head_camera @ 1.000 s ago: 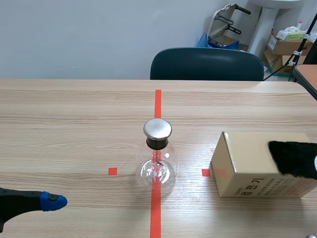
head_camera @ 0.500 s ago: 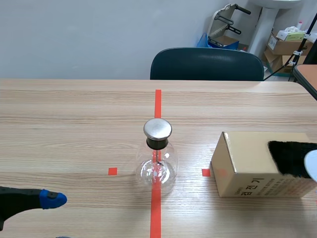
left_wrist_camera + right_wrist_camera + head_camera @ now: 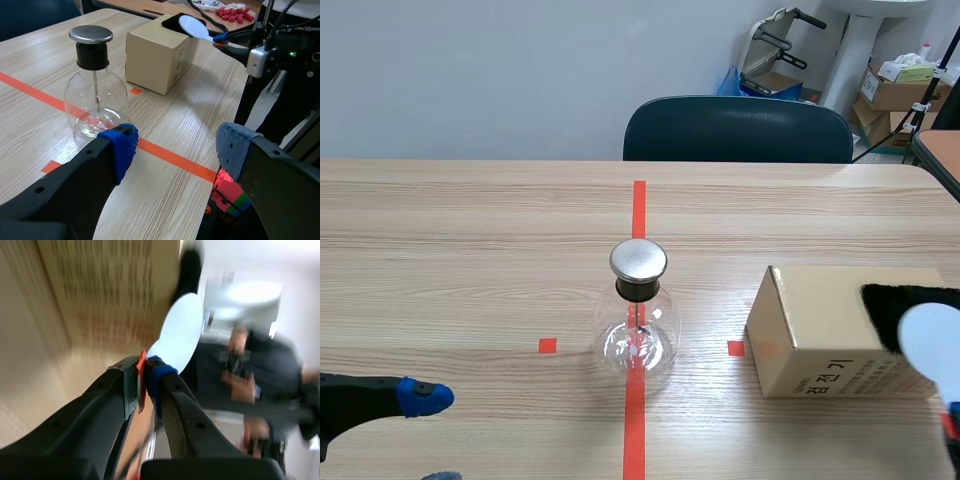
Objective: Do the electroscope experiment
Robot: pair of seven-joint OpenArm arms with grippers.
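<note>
The right gripper (image 3: 146, 371) is clamped on a white paddle's (image 3: 177, 332) stem, disc by the fur (image 3: 900, 300) atop the box (image 3: 815, 335); the flask (image 3: 638, 315) stands upright leftward; the left gripper (image 3: 177, 145) gapes empty nearby.

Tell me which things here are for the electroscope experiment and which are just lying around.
For the job: glass electroscope, white paddle in the right gripper, black fur on the cardboard box.
Lying about: chair, cartons in the corner.

Electroscope (image 3: 638, 312) left of box (image 3: 812, 322)
</note>
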